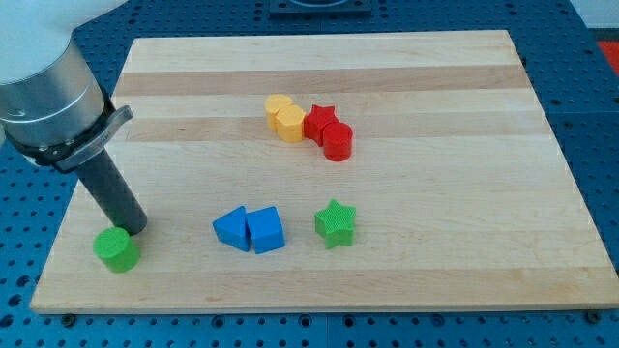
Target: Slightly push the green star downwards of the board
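Note:
The green star [336,223] lies on the wooden board [435,87], right of centre in the lower half. My tip [133,229] is far to the star's left, near the board's lower left corner. The tip stands just above and right of a green cylinder [117,249], close to it or touching it; I cannot tell which.
A blue triangle [231,228] and a blue cube [266,230] sit touching, just left of the star. Two yellow blocks [283,118], a red star [320,120] and a red cylinder [337,141] cluster in the upper middle. The arm's grey body [48,97] fills the upper left.

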Motion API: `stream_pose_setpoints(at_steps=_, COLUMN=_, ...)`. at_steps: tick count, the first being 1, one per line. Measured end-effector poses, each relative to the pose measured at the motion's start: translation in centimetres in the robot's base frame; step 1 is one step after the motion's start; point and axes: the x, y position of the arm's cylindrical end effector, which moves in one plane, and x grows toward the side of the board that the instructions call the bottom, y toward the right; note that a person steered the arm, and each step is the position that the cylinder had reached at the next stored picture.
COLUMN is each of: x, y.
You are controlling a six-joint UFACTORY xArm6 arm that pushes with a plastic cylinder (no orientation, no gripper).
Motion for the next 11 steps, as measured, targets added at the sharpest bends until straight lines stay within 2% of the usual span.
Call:
stream_pose_setpoints(at_steps=2, x=-3.3, y=6.0)
stream_pose_setpoints(at_steps=5, x=-3.6, y=21.9)
stream_pose_setpoints(at_steps=7, x=-3.5, y=22.8)
stream_pose_setpoints(at_steps=11, x=-1.2, y=19.9)
